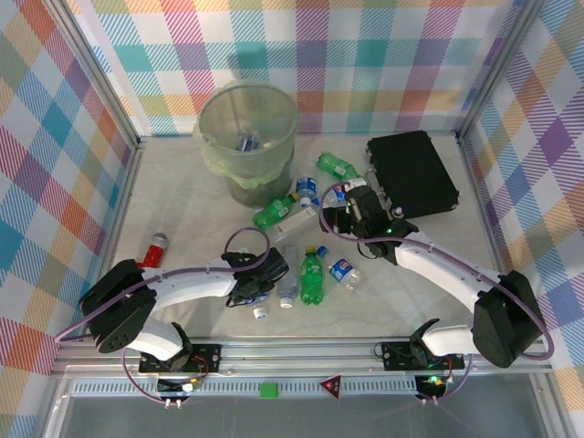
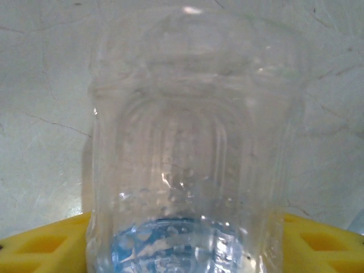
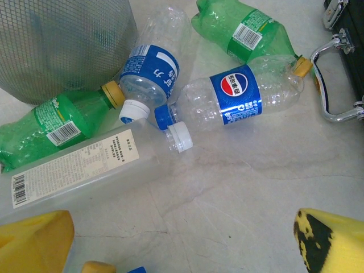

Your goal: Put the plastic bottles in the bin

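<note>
Clear ribbed bottle (image 2: 193, 142) between closing left jaws; right jaws spread wide above blue-labelled Pepsi bottle (image 3: 239, 96).

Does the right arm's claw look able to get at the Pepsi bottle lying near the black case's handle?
Probably yes. The right claw is open close by, and the Pepsi bottle lies on its side with nothing on top, though other bottles crowd its cap end.

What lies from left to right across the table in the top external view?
Small red container with grey top → round grey wire-mesh bin → nearest green plastic bottle → black rectangular case.
</note>
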